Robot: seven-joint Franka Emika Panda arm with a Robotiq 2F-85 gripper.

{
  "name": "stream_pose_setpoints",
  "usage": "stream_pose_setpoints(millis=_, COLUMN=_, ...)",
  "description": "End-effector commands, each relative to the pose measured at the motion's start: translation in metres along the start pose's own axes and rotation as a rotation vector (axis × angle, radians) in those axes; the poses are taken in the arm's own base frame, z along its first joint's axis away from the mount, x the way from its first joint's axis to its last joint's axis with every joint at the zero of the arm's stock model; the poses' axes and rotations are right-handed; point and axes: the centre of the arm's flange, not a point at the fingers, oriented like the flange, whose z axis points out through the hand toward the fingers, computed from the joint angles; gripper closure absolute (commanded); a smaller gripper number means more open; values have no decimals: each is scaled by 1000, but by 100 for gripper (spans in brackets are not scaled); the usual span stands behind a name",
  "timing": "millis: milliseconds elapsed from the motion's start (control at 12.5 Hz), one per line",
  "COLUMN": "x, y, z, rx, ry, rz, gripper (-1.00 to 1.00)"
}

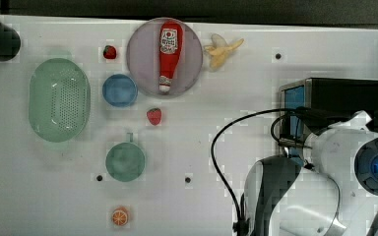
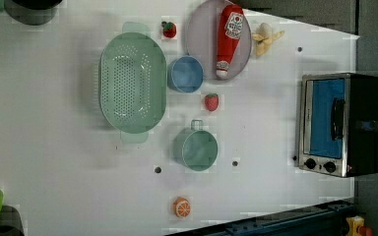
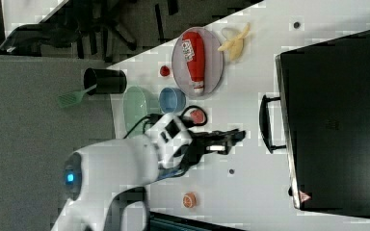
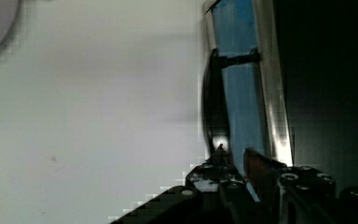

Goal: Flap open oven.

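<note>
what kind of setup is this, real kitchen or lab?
Likely a lab tabletop staged as a kitchen: a bare white table, toy food like the orange slice, and a toaster oven set before a robot arm.

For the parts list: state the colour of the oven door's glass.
Blue-tinted glass on the oven door, set in a silver frame; it shows best in the left view.

Counting what is sitting on my table

I am seeing one oven, two strawberries, one ketchup bottle lying on one plate, one banana, one blue bowl, one green colander, one green cup, one orange half.
</note>
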Motion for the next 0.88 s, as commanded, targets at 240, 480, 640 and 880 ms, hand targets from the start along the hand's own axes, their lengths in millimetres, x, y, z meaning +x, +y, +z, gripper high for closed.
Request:
stream_pose_setpoints(millis=240, x=1, y=12, z=49, rx=-61, ry=26, rz=-103, gripper=65)
stream_pose_setpoints(millis=480, x=-2, y=14, z=79, rx=-83, ry=52, rz=-102, gripper=65)
stream_pose_setpoints(millis=640, x=-4, y=10, z=94, rx=-85, ry=37, rz=-108, gripper=65)
stream_pose_setpoints(millis=880, x=-2, y=-2, z=99, rx=-81, ry=29, rz=-124, gripper=65)
